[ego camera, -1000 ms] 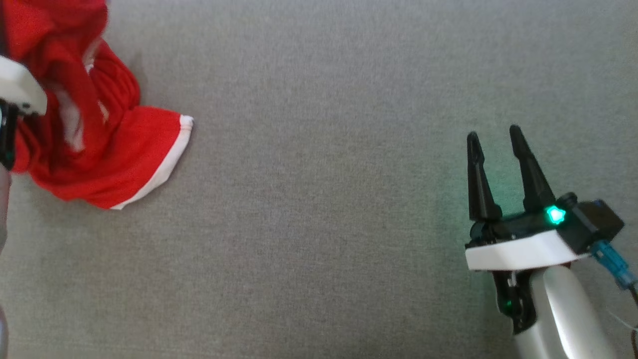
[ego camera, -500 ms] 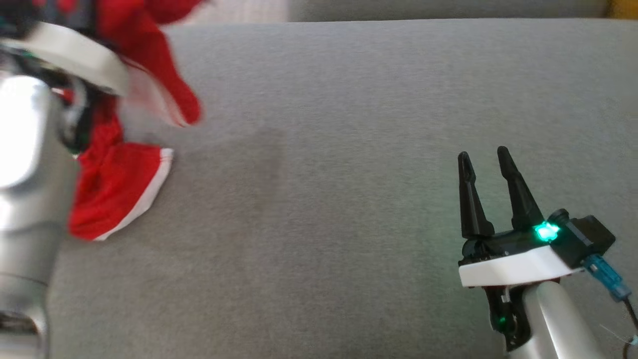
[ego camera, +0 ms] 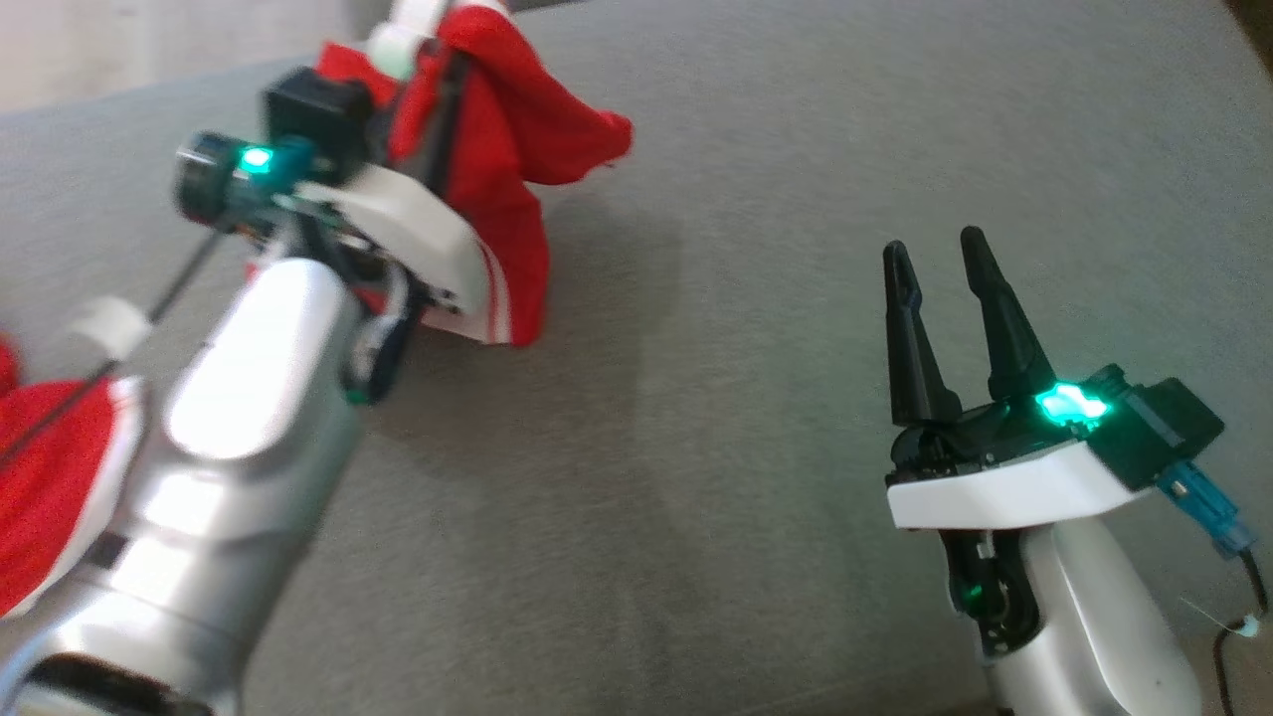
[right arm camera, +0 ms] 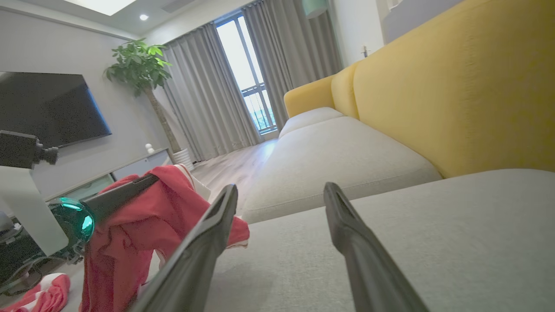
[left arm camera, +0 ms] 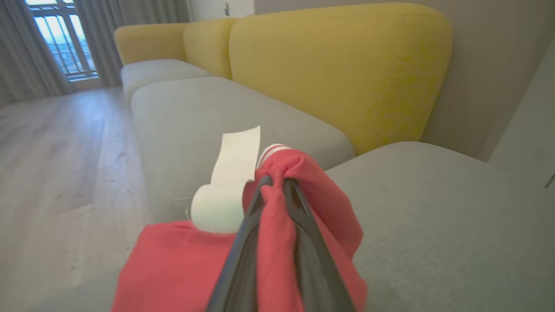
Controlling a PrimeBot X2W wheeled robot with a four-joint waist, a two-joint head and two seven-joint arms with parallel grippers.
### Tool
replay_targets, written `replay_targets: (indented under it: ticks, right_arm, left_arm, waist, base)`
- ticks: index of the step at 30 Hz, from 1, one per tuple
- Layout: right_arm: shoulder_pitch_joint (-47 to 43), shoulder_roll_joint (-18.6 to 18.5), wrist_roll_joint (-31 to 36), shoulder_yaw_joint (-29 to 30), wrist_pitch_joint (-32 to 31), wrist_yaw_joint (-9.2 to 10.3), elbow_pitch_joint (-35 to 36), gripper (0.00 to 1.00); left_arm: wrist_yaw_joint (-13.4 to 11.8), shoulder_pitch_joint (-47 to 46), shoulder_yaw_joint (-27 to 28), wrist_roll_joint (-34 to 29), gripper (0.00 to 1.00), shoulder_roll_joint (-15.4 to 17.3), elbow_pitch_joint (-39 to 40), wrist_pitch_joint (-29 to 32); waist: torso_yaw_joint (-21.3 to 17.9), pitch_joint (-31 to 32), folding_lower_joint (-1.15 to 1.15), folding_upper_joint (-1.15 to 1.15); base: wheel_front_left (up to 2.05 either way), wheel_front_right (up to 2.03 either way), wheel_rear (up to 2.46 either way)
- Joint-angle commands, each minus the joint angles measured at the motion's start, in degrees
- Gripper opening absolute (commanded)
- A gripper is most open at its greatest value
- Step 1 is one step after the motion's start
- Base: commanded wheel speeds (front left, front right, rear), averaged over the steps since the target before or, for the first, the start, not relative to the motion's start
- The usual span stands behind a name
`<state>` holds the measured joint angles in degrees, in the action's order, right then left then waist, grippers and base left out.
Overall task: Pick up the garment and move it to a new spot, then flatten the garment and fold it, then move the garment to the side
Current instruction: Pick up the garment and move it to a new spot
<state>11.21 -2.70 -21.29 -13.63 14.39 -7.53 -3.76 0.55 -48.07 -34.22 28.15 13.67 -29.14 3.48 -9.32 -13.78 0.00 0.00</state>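
Observation:
The garment is red cloth with white trim. In the head view it hangs bunched at the upper left above the grey seat cushion. My left gripper is shut on its top, and a second red garment lies at the left edge. In the left wrist view the two dark fingers pinch a fold of the garment beside a white label. My right gripper stands open and empty at the right, well apart from the cloth. The right wrist view has that gripper open, with the garment hanging to its left.
The grey cushion's front edge meets a wooden floor on the left. Yellow backrests rise behind the seats, and a second grey seat lies beyond. A television, a plant and curtains stand across the room.
My left arm has lifted the garment off the cushion and carried it rightward. The head camera has shifted too. The right gripper stays open.

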Motion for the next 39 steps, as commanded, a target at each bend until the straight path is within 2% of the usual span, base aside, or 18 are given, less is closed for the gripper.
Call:
replay_targets:
  ticks: [1,3,7,10,17,23,26,29,34,39]
  right_arm:
    - [1.01,-0.18,-0.46,-1.46,0.61,0.04,2.05,1.0]
    - [1.17,-0.18,-0.68,-1.53,0.61,0.04,2.06,1.0]
    - [1.12,-0.18,-0.8,-0.67,0.61,0.04,2.04,1.0]
    - [0.77,-0.18,-0.54,0.51,0.61,0.04,1.92,1.0]
    - [-0.84,-0.18,1.65,2.84,0.61,0.04,1.41,1.0]
    - [-2.44,-0.18,3.16,4.87,0.61,0.04,0.7,1.0]
    - [-3.48,-0.18,3.79,5.5,0.61,0.04,0.22,1.0]
    - [-4.03,-0.18,4.35,5.5,0.61,0.04,-0.19,1.0]
    - [-4.83,-0.18,4.89,6.13,0.61,0.04,-0.97,1.0]
    - [-3.93,-0.18,5.56,6.03,0.61,0.04,-1.56,1.0]
  left_arm:
    - [0.06,-2.29,1.23,-0.41,0.05,0.43,1.31,0.11]
    - [0.22,-2.5,0.43,-0.31,1.0,-1.33,-0.09,-0.3]
    - [0.3,-3.53,0.13,-0.19,1.0,-3.82,-2.57,-3.33]
    - [0.05,-3.99,1.27,0.38,1.0,-4.2,-3.9,-6.37]
    - [0.76,-0.95,4.18,1.75,1.0,-0.45,-4.67,-13.23]
    - [1.43,7.91,7.07,3.61,1.0,3.29,-0.76,-17.42]
    - [0.77,13.99,8.36,3.33,1.0,5.01,2.69,-18.17]
    - [-0.04,18.17,8.98,2.88,1.0,5.37,4.96,-18.36]
    - [-1.99,27.53,12.18,1.94,1.0,3.18,10.88,-18.45]
    - [-1.64,31.66,13.6,-0.16,1.0,-0.02,13.67,-18.46]
  waist:
    - [-4.24,-2.37,0.0,0.0]
    - [-5.65,-2.92,0.0,0.0]
    - [-6.65,-3.05,0.0,0.0]
    - [-5.67,-2.44,0.0,0.0]
    - [0.5,0.3,0.0,0.0]
    - [6.43,3.21,0.0,0.0]
    - [9.03,4.27,0.0,0.0]
    - [10.36,4.77,0.0,0.0]
    - [12.63,5.47,0.0,0.0]
    - [14.82,5.13,0.0,0.0]
  base:
    - [0.0,0.0,0.0]
    - [0.0,0.0,0.0]
    - [0.0,0.0,0.0]
    - [0.0,0.0,0.0]
    - [0.0,0.0,0.0]
    - [0.0,0.0,0.0]
    - [0.0,0.0,0.0]
    - [0.0,0.0,0.0]
    - [0.0,0.0,0.0]
    - [0.0,0.0,0.0]
